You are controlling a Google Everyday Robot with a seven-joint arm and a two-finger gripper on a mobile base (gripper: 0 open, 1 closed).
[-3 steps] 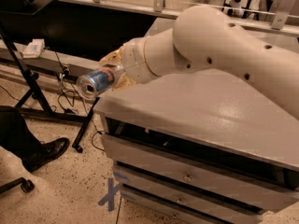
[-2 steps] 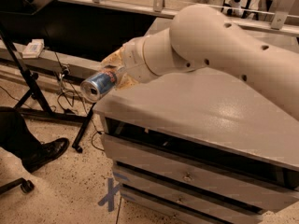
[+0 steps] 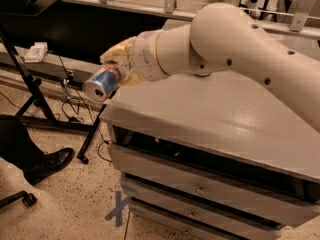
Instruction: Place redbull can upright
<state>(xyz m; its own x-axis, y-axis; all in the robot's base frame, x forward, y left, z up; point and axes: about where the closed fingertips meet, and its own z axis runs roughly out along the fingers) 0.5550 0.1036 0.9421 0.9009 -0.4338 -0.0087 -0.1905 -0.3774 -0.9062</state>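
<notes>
The redbull can (image 3: pixel 102 81) is blue and silver and lies tilted on its side, its silver end facing the camera. It hangs in the air just past the left edge of the grey cabinet top (image 3: pixel 200 119). My gripper (image 3: pixel 120 66) is shut on the can, its yellowish fingers (image 3: pixel 116 50) wrapped over the can's far part. The white arm (image 3: pixel 225 39) reaches in from the upper right over the cabinet.
The grey cabinet has drawers (image 3: pixel 200 189) below its top. A black stand (image 3: pixel 35 89) with cables stands to the left. A person's leg and black shoe (image 3: pixel 47 165) rest on the speckled floor at lower left. Blue tape (image 3: pixel 119 206) marks the floor.
The arm and the can have shifted slightly to the right and up, with the can still held tilted at the cabinet's left edge.
</notes>
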